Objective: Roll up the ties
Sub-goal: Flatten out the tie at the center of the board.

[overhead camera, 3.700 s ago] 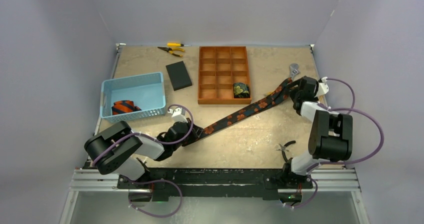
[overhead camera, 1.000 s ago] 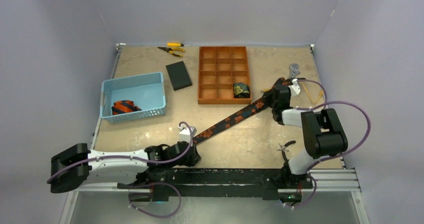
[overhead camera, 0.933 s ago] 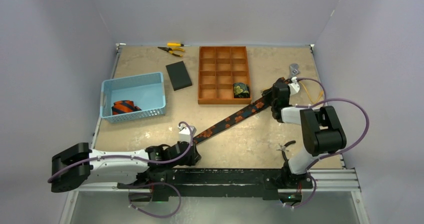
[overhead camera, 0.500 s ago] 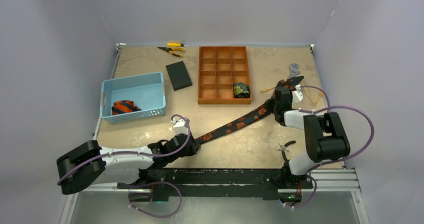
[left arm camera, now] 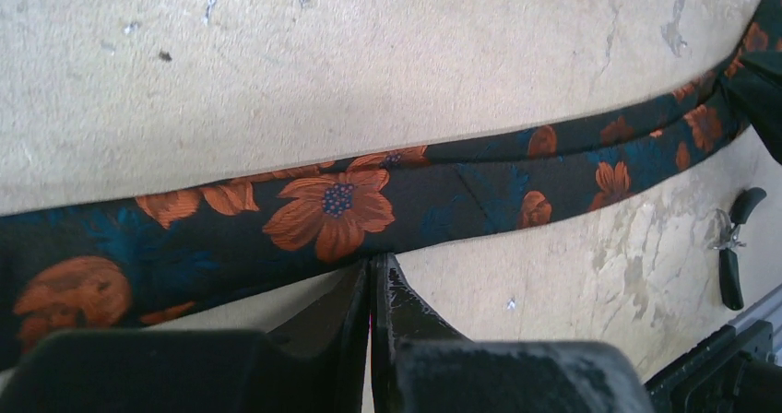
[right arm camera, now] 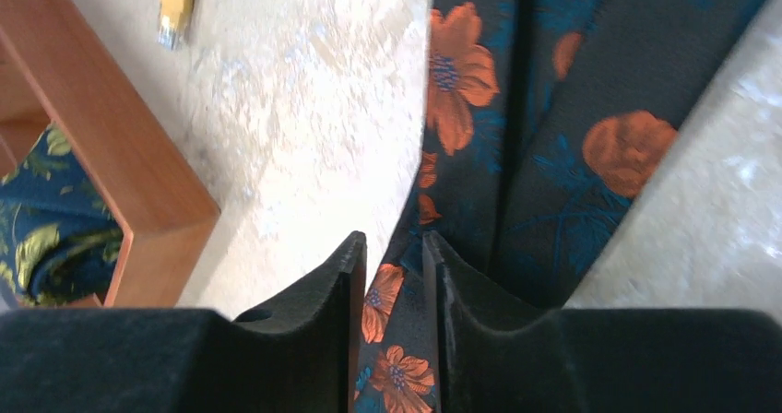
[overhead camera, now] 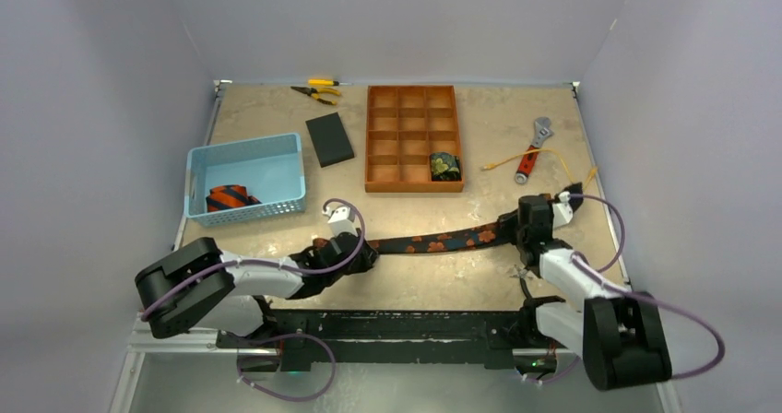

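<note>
Three ties in all. One floral tie [overhead camera: 438, 241] lies stretched across the near desk [overhead camera: 461, 279]. One rolled tie [overhead camera: 444, 166] sits in the wooden tray's [overhead camera: 406, 188] near-right compartment, and one striped tie [overhead camera: 231, 197] lies in the blue basket [overhead camera: 244, 215]. Expect the floral tie to be light, limp and slippery, so take it near its ends and keep it taut. Your left hand [left arm camera: 372, 270] is pinched shut on its edge. Your right hand [right arm camera: 394, 247] grips it narrowly at the far end.
</note>
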### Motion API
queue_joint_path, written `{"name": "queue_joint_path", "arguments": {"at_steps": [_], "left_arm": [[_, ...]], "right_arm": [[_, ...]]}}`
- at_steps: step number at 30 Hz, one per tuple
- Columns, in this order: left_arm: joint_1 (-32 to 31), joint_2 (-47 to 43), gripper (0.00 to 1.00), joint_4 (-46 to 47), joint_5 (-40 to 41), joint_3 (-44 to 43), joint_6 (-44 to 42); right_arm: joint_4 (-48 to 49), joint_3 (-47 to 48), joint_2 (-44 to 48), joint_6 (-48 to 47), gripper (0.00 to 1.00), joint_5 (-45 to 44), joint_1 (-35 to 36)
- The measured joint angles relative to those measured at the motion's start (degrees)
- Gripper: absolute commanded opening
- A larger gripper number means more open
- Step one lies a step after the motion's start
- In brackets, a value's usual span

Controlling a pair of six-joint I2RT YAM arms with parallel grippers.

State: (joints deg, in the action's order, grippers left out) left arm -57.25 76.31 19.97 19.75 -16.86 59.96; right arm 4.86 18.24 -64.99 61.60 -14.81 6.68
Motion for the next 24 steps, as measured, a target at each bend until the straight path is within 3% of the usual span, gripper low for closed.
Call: {"name": "queue_joint_path", "arguments": {"at_steps": [6, 11, 13, 16, 17, 20, 24], "left_arm": [[0.9, -1.7, 0.04, -3.0, -0.4, -1.2, -2.3], [0.9, -21.8, 0.16, -15.2, 2.2, 3.4, -2.0], [1.0, -30.6, 0.26, -19.3, 4.9, 5.0, -0.8], [1.9, -40.1, 0.57, -25.4, 8.4, 6.4, 0.9], [2.5, -41.9, 0.61, -27.1, 9.6, 6.3, 1.5], [5.0, -42.6, 0.67, -32.9, 11.7, 5.3, 2.7], [9.9, -38.8, 0.67, -41.0, 12.5, -0.1, 2.2]], "right_arm": [[-4.3, -3.7, 17.6, -5.8, 0.50, 2.8, 1.0], [3.5, -3.5, 22.8, -14.6, 0.49, 12.7, 5.5], [10.5, -3.8, 19.6, -16.6, 0.49, 19.2, 8.2], [20.2, -3.4, 9.6, -18.3, 0.49, 27.0, 13.1], [22.4, -2.8, 5.7, -18.7, 0.49, 28.9, 14.7], [26.4, -2.0, -2.5, -19.3, 0.50, 33.1, 18.0], [29.9, -0.3, -5.9, -19.7, 0.50, 35.9, 20.0]]}}
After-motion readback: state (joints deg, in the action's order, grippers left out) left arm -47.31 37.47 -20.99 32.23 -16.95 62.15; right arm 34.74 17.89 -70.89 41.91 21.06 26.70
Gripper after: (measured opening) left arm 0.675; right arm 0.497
